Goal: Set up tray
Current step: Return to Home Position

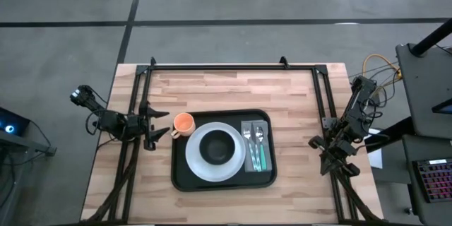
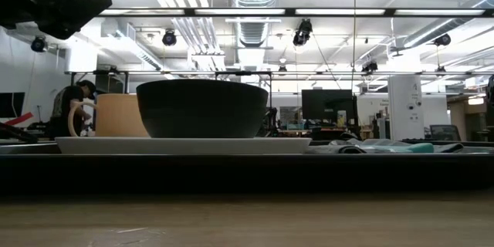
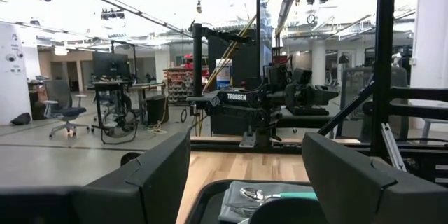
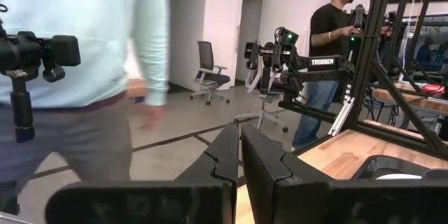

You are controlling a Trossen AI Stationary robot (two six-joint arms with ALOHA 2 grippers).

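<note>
The black tray (image 1: 222,180) lies flat in the middle of the table. On it a white plate (image 1: 198,166) carries a black bowl (image 1: 217,147). An orange cup (image 1: 183,123) stands at the tray's far left corner. Cutlery with teal handles (image 1: 256,148) lies on a grey napkin along the tray's right side. My left gripper (image 1: 161,125) is open just left of the cup and touches nothing. In the left wrist view its fingers (image 3: 245,175) stand wide apart above the tray. My right gripper (image 1: 314,142) is shut, off the tray's right side, as the right wrist view (image 4: 238,155) shows.
Black frame rails (image 1: 233,66) run along the table's far edge and down both sides. Bare wood lies in front of and behind the tray. Beyond the table, one person walks past (image 4: 84,56) and another stands farther off (image 4: 329,35).
</note>
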